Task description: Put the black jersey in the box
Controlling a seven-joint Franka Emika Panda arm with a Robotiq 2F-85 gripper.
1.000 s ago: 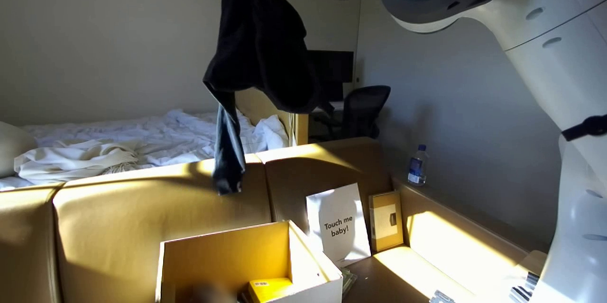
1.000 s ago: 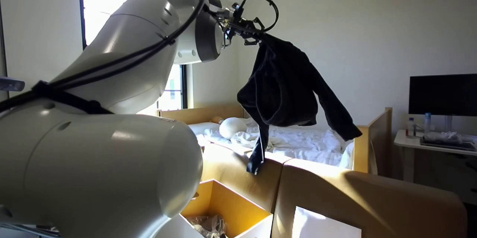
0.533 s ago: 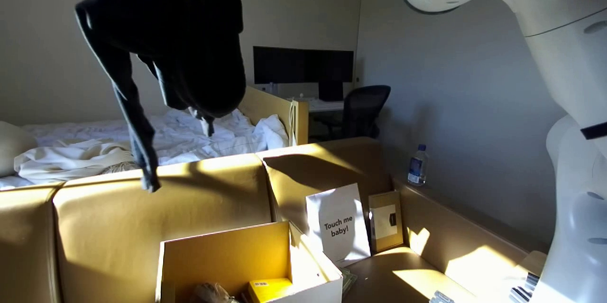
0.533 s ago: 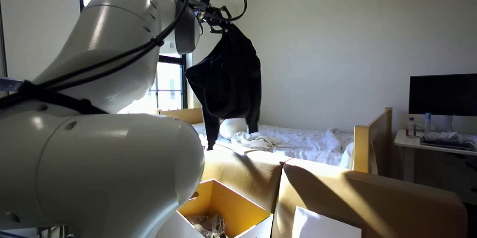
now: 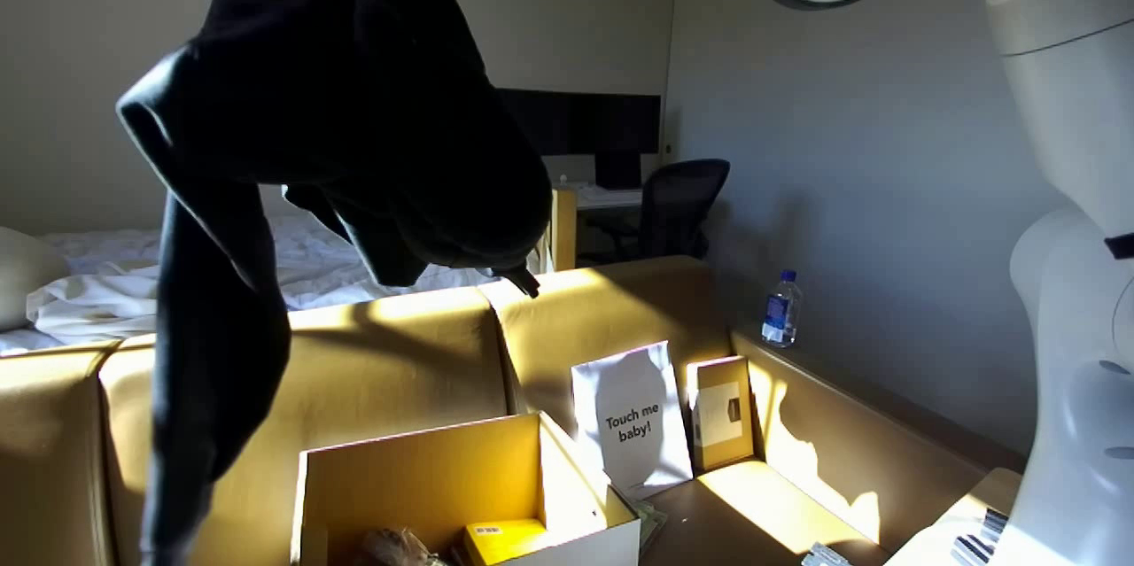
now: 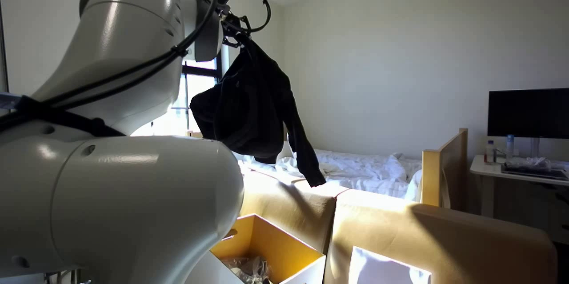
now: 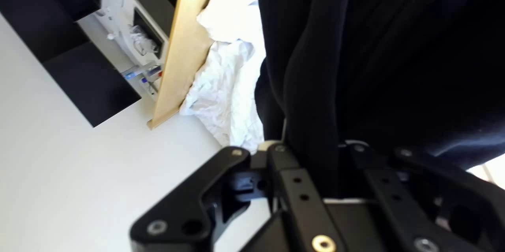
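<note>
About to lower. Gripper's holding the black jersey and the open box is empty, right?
Not quite: the open box isn't empty. In an exterior view, a yellow pack and crumpled plastic lie inside. The gripper is holding the black jersey, as you say.

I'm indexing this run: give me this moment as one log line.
gripper: closed on black jersey | jersey: hanging, outside box | box: open-topped, yellow carton inside | placement: pending

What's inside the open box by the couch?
Inside the box are a yellow package and crumpled clear plastic. In an exterior view the arm covers part of the box; whatever lies beneath the plastic is hidden.
</note>
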